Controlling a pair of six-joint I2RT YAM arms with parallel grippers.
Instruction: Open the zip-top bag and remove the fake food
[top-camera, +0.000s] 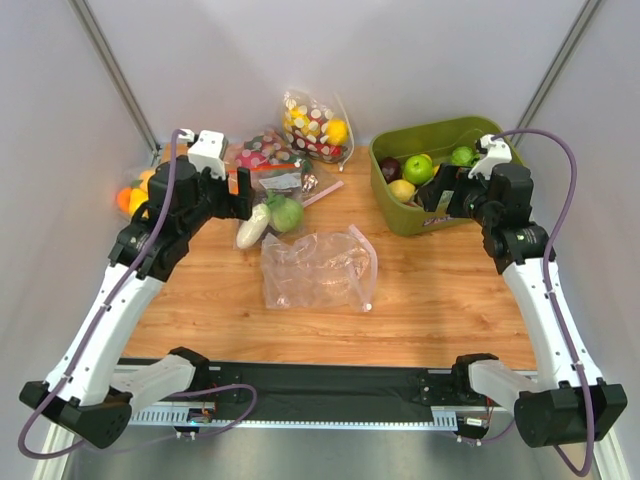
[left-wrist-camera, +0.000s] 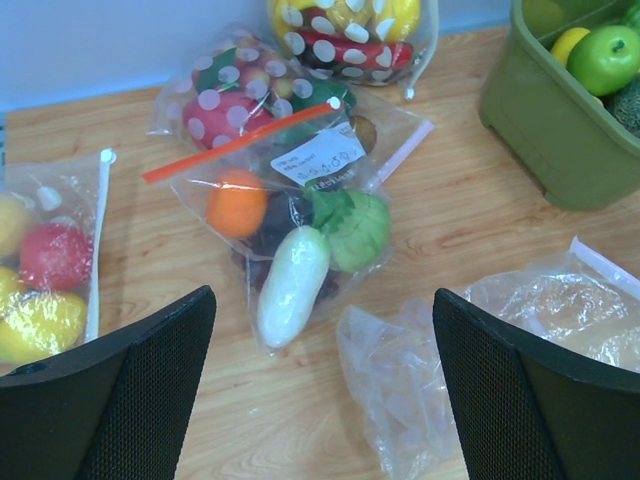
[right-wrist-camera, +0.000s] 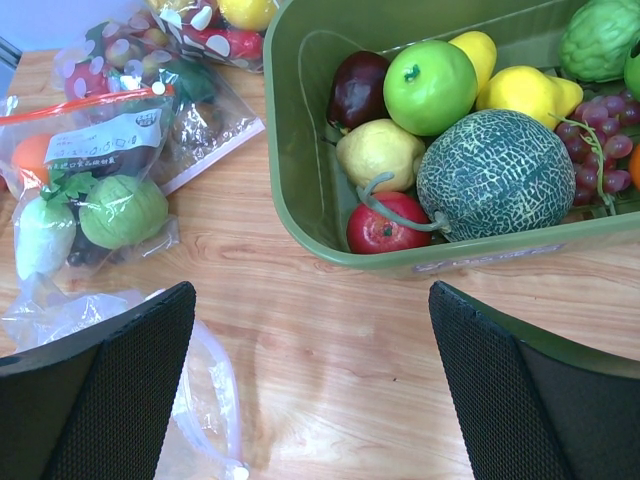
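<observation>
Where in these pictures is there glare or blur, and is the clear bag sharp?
Top external: even light, soft shadows, the zip-top bag sharp with pale glints. Left wrist: the left gripper looks dark, slightly soft; the red-zip bag sharp. Right wrist: the green bin sharp, no strong glare.

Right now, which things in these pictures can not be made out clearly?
1. Zip-top bag: top view too small to show whether its zip is open; both wrist views cut it at the bottom edge.
2. Fruit bag at far left: cut by the left wrist view's edge; left arm mostly hides it from above.
3. Label on the red-strip bag: print too small.
4. Green bin: right arm covers its right end from above.
</observation>
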